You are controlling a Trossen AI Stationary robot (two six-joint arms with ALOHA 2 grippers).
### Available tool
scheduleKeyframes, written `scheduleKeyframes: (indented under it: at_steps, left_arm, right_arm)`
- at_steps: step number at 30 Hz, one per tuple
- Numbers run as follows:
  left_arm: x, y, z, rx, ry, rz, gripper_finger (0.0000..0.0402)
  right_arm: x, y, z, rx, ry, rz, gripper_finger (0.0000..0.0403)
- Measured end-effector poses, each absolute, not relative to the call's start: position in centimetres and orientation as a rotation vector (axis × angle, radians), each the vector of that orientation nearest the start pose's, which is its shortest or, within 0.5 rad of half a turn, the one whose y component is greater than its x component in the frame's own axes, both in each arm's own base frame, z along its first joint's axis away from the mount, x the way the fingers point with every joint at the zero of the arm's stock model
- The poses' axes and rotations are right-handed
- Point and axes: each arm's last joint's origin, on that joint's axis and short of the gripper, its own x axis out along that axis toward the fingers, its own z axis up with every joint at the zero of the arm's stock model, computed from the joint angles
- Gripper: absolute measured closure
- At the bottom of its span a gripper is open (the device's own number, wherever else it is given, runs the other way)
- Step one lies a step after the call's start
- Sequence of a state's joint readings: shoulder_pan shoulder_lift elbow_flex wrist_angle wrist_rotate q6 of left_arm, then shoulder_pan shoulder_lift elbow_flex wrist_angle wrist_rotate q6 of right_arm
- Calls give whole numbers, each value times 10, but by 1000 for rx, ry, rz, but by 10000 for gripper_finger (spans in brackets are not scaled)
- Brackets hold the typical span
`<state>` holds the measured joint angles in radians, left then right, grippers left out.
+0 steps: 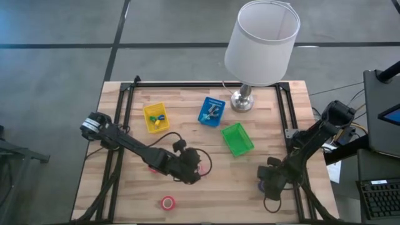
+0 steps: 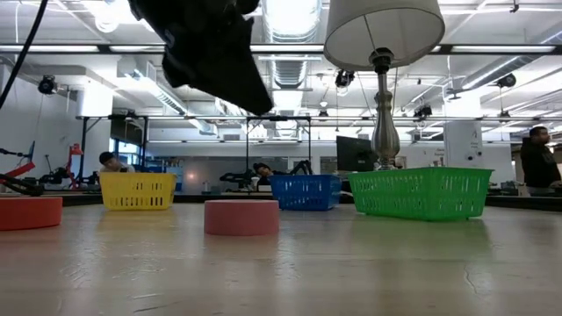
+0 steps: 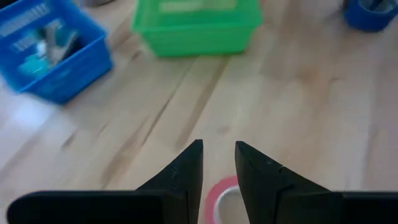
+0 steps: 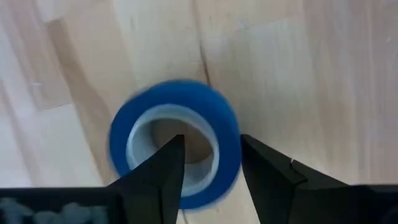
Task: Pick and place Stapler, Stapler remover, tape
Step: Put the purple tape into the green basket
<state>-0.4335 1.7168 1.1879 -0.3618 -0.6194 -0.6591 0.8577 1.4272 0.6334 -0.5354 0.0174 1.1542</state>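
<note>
Left gripper (image 3: 218, 165): your fingers are slightly apart, well above the red roll.
Right gripper (image 4: 211, 160): your fingers are apart over the blue roll's (image 4: 175, 142) wall.
Green tray (image 1: 238, 139): empty, probably for tape.

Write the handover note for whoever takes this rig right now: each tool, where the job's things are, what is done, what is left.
Left tool: open, a narrow gap between the fingers, well above a red tape roll at mid-table.
Right tool: open, astride the wall of the blue tape roll near the right front edge, one finger in its core.
Another red roll lies loose at the front.
Yellow tray and blue tray already hold small items; which ones cannot be told.
Green tray looks empty.
Left to do: the tape rolls still on the table, none lifted yet.
</note>
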Motion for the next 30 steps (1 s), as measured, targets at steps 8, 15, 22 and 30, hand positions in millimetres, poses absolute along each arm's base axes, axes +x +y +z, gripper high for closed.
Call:
scheduleKeyframes:
  at_steps: [8,15,22,30]
  left_arm:
    - [330,-132,207,-184,631,392,305]
    - [329,-131,204,-194,635,400,305]
    - [329,-132,204,-203,645,381,305]
    - [328,-131,201,-205,654,378,305]
  right_arm:
    - [145,166,137,367,1406,-82,255]
    - [145,165,136,331,1392,-86,282]
    - [149,163,136,305,1336,-93,361]
    - [174,153,149,329,1060,-132,366]
